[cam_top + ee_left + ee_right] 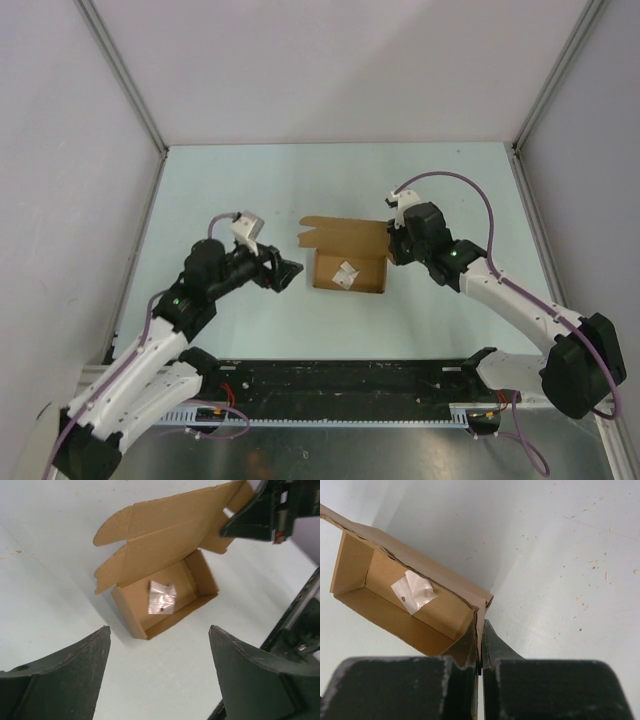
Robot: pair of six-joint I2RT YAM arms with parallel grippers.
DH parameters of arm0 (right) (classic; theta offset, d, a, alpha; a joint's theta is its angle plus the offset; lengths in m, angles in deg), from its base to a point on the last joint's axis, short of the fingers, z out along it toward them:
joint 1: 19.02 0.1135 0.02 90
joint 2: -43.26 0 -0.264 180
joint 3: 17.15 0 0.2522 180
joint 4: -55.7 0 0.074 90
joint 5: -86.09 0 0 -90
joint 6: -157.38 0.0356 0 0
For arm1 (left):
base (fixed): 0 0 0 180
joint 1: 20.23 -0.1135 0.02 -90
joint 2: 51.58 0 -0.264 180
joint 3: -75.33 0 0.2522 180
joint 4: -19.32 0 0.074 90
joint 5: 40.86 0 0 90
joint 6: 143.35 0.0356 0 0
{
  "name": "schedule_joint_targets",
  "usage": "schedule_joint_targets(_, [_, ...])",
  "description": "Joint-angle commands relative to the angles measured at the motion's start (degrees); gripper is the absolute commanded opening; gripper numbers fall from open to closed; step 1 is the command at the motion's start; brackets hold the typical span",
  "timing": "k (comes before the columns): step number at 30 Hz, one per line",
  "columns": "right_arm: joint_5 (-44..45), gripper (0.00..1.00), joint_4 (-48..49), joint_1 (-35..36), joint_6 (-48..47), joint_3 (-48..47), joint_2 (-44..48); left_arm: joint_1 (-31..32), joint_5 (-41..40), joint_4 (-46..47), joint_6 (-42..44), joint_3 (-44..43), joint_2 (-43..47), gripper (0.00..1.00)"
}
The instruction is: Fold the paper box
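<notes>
Lying left-to-right, paper box [328, 270], mouth upward

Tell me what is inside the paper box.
One small white packet lies on the floor of the paper box; nothing else shows there. Whatever is under the packet is covered.

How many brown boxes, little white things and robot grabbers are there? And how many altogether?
Brown paper box: 1
White packet inside the box: 1
Robot grippers: 2 (left gripper, right gripper)
Total: 4
</notes>
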Motion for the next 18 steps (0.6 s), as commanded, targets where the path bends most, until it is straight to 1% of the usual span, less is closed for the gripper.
schedule_joint_targets(1, [-3.08,0.00,-0.68,0.26,-2.40,-2.36,2.01,0.41,1.52,2.01,10.74,-6.23,-7.02,0.86])
schedule_joint_targets(4, [-4.22,0.00,-1.21,0.26,-5.13,-2.36,2.28,0.49,-0.07,2.01,17.42,-8.17,-7.99,0.87])
schedule_joint_targets(5, [-4.31,0.00,-1.21,0.26,-5.41,-2.36,2.19,0.58,-0.42,2.10,21.18,-8.44,-7.90,0.87])
schedule_joint_targets(7, [-4.75,0.00,-1.03,0.17,-5.41,-2.45,2.19,0.41,-2.88,1.93,25.67,-9.05,-8.16,0.88])
schedule_joint_targets(8, [-4.75,0.00,-0.86,0.17,-6.97,-2.37,2.19,0.49,-3.84,1.84,27.00,-9.23,-8.34,0.87])
schedule_joint_targets(9, [-6.58,0.00,-0.68,0.08,-6.99,-2.36,2.10,0.49,-4.55,1.84,28.24,-9.32,-8.69,0.87])
schedule_joint_targets(10, [-6.94,0.00,-0.59,0.17,-7.08,-2.36,2.02,0.49,-4.64,1.75,30.68,-9.58,-9.30,0.88])
schedule_joint_targets(13, [-8.61,0.00,-0.59,0.17,-7.43,-2.36,1.84,0.41,-3.59,1.57,34.29,-10.37,-11.94,0.88])
schedule_joint_targets(18, [-10.29,0.00,-0.94,0.26,-8.22,-2.36,2.28,-0.03,-0.96,1.66,38.87,-12.13,-16.51,0.88])
